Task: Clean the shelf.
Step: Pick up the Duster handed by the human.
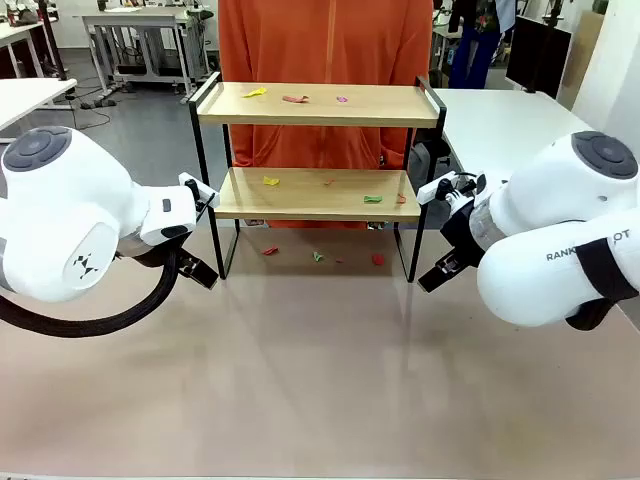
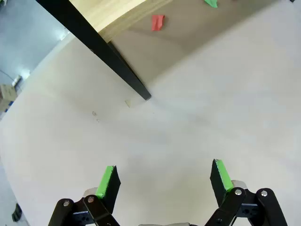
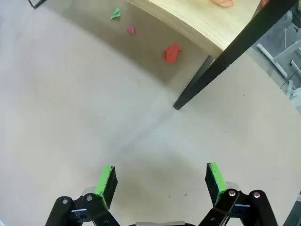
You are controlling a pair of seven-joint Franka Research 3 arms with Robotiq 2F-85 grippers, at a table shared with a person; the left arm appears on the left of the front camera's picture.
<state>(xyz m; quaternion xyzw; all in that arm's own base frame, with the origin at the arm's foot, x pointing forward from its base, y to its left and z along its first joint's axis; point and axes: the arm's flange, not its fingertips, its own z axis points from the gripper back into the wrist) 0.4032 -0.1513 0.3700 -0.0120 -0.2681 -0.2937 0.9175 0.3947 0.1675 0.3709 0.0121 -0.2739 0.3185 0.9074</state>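
Shelf (image 1: 400, 105) far centre of table (image 1: 320, 380), paper scraps (image 1: 295, 99) on both boards and beneath. Person (image 1: 325, 40) in orange behind. Left gripper (image 2: 164, 176) near its left leg, right gripper (image 3: 160, 176) near right leg; both spread, empty.

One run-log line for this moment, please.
left tool: open, empty | right tool: open, empty | shelf: coloured scraps on both boards | person: behind shelf
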